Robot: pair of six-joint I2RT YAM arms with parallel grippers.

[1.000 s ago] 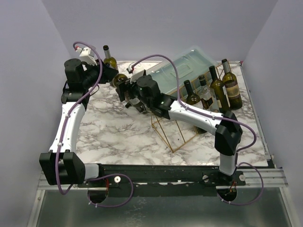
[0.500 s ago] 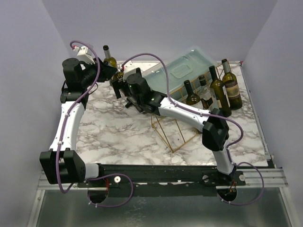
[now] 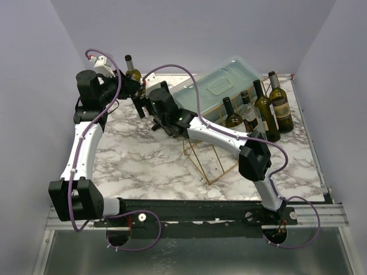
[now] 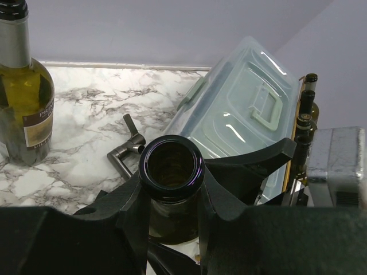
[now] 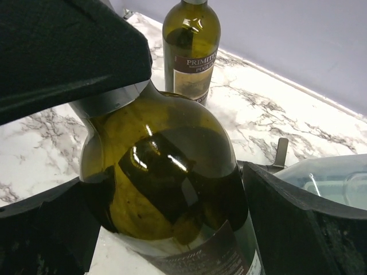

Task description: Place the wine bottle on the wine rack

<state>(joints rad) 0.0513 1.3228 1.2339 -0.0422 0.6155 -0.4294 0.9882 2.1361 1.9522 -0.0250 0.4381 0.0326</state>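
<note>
A dark green wine bottle (image 4: 172, 169) is at the back left of a white marble table (image 3: 132, 160), caught between two robot arms and well apart from the wine rack (image 3: 207, 163). The left gripper (image 4: 172, 195) is clamped tight around the bottle's neck just under the open mouth, one black finger on each side. The right gripper (image 5: 172, 223) is spread as wide as it goes, its two black fingers flanking the bottle's broad body just below the shoulder. Whether its pads actually press on the glass cannot be told, nor whether the bottle's base rests on the table. The rack, a thin gold wire frame with slanted bars, stands near the middle of the table toward the front, partly under the right arm's white forearm, and bottles lie on its right part. Behind it, a translucent bluish plastic box (image 3: 221, 86) with a lid sits tilted at the back of the table. A second green bottle (image 5: 191, 48) with a cream label stands upright in the back left corner, just beyond the held one. A small dark metal piece (image 4: 129, 146) lies flat on the marble between the held bottle and the box. Four more bottles (image 3: 258, 112) lie slanted side by side on the rack, on the right side of the table.
</note>
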